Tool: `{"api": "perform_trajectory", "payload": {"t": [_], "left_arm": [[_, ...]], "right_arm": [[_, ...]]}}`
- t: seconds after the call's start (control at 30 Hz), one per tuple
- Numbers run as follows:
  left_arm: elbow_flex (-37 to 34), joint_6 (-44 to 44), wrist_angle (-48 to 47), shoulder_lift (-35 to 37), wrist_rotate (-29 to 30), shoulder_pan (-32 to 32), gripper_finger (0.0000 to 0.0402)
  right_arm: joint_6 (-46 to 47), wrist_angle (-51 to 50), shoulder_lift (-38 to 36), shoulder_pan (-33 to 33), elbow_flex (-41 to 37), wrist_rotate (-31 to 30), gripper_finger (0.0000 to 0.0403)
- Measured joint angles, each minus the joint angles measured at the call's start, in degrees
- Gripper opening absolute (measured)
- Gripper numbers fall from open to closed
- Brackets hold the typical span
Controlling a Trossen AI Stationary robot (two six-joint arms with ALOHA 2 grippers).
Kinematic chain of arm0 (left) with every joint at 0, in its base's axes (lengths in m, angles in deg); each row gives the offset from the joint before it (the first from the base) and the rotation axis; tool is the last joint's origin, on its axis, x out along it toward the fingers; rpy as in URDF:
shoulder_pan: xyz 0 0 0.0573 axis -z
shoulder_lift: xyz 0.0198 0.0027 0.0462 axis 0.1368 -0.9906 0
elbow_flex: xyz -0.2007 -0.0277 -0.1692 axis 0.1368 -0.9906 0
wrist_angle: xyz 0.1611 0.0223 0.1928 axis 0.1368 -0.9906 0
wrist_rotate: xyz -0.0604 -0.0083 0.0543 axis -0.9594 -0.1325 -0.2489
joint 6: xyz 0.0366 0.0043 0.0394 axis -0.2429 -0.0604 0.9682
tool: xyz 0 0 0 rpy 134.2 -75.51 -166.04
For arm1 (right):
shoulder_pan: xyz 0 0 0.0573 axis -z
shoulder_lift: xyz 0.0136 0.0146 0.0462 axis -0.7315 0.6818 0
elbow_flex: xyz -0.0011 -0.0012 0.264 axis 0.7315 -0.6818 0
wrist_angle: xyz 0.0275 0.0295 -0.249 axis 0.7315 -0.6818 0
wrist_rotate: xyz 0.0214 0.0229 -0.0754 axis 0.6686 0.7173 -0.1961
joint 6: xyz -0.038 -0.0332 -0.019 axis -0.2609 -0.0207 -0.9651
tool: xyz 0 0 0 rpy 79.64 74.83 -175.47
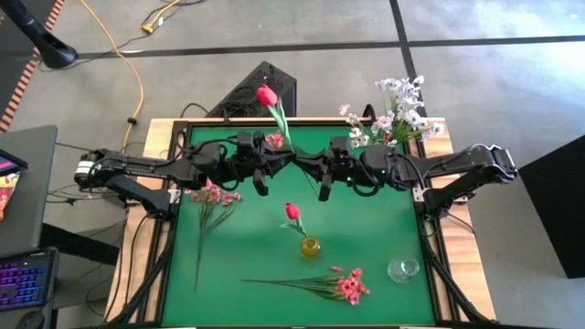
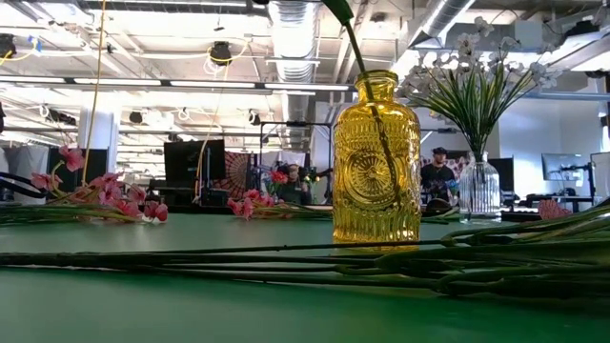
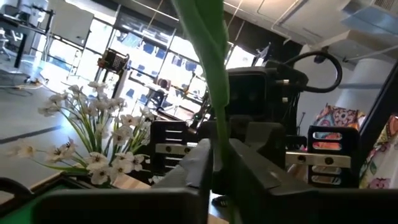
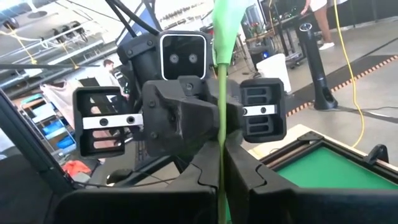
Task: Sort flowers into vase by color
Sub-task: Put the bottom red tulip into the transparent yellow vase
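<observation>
- Where the two arms meet over the far half of the green table [image 1: 366, 274], the left gripper [image 1: 291, 163] and the right gripper [image 1: 307, 163] face each other, fingertips almost touching.
- One red tulip [image 1: 267, 95] is held between them; its green stem runs through both grippers, the bud pointing beyond the table's far edge.
- Left gripper: in its wrist view the fingers [image 3: 193, 171] are closed on the stem.
- Right gripper: in its wrist view the fingers [image 4: 252, 174] are likewise clamped on the stem.
- Vases, counted: three. A yellow glass vase [image 1: 311, 247] stands near the table's middle, a clear vase [image 1: 403, 269] sits toward the near right, and another clear vase [image 2: 479, 187] stands at the far right corner.
- A second red tulip [image 1: 292, 212] stands in the yellow vase.
- The white sprays [image 1: 398, 114] stand bunched in the far clear vase.
- Pink sprays: one bunch [image 1: 212, 196] lies under the left arm, another bunch [image 1: 347, 286] lies near the front edge, stems pointing left; a smaller pink cluster [image 1: 274, 140] shows beside the left wrist.
</observation>
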Motion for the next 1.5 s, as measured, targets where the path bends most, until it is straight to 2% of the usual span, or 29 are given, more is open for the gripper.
{"api": "perform_trajectory", "payload": {"t": [0.1, 0.37, 0.47, 0.7, 0.83, 1.0, 1.13, 1.3, 1.5], "left_arm": [[0.0, 0.7, 0.0, 0.0, 0.0, 0.0, 0.0006], [0.0, 0.9, 0.0, 0.0, -0.3, 0.0, 0.0001], [0.0, 1.2, 0.0, 0.0, -0.3, 0.0, 0.0], [0.0, 4.9, -0.2, 2.6, 0.0, -0.2, 0.0], [0.1, 6.2, -1.5, 5.7, -2.5, -0.5, 0.0], [0.1, 6.4, -2.8, 9.0, -9.4, 1.6, 0.0], [0.1, 6.2, -2.8, 9.0, -14.6, 6.9, 0.0], [2.2, 9.6, -2.5, 5.7, -14.8, 14.9, 0.0], [5.4, 20.3, -2.6, -2.0, -9.6, 21.6, 0.0]], "right_arm": [[0.0, -0.1, 0.0, 0.0, 0.0, 0.0, 0.0038], [-0.1, 0.0, 0.0, 0.5, 0.0, 3.6, 0.0078], [-0.1, 0.1, 0.0, 1.0, 0.0, 6.2, 0.0115], [-0.2, -0.8, -1.4, 2.4, 0.0, 12.3, 0.0232], [-0.2, -4.6, -3.8, 2.7, 0.0, 12.6, 0.027], [-1.0, -15.8, -8.1, 1.4, 0.0, 12.5, 0.0277], [-1.0, -22.2, -11.1, -0.6, 0.0, 12.3, 0.0277], [-1.1, -24.8, -13.2, -2.6, 0.0, 10.4, 0.0277], [-1.0, -26.0, -13.4, -2.7, 0.0, 10.4, 0.0276]]}}
